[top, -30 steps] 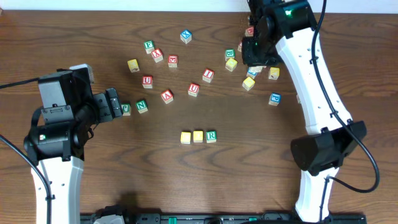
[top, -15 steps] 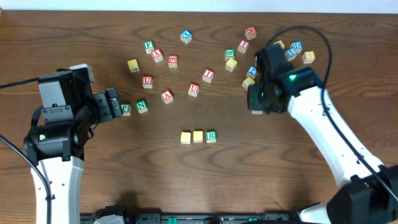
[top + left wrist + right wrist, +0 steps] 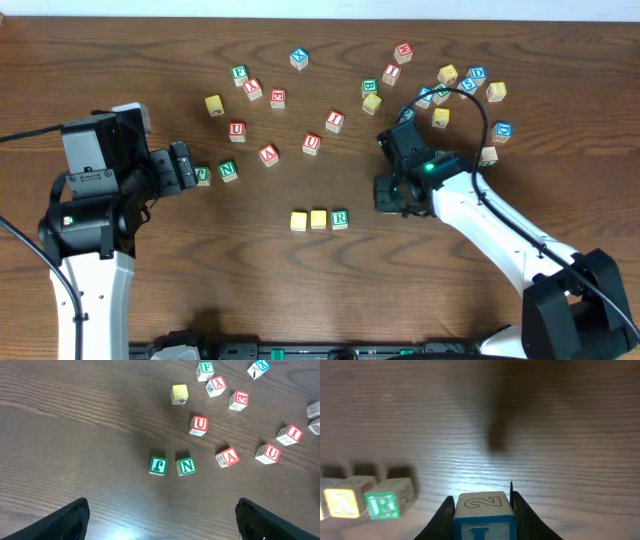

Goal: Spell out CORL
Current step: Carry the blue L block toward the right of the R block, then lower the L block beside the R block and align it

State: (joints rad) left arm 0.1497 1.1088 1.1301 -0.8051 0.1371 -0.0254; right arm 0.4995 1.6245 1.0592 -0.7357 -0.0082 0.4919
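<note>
A row of three blocks lies mid-table: two yellow blocks (image 3: 298, 221) (image 3: 318, 219) and a green R block (image 3: 340, 218). The R block also shows in the right wrist view (image 3: 384, 504), low left. My right gripper (image 3: 391, 195) is shut on a blue-lettered block (image 3: 482, 515), whose side face carries a "2". It hangs a little right of the row. My left gripper (image 3: 185, 166) is open and empty at the left, with a green J block (image 3: 158, 465) and a green N block (image 3: 185, 466) ahead of it.
Loose letter blocks lie scattered across the far half: red U (image 3: 237, 130), A (image 3: 268, 154), U (image 3: 312, 144), I (image 3: 335, 121), yellow (image 3: 213, 104), and a cluster at the far right around (image 3: 447, 75). The right arm (image 3: 490, 230) reaches in from the lower right.
My right gripper has come down from the far-right cluster toward me and to the left, carrying the blue block to just right of the row. The left arm has not moved.
</note>
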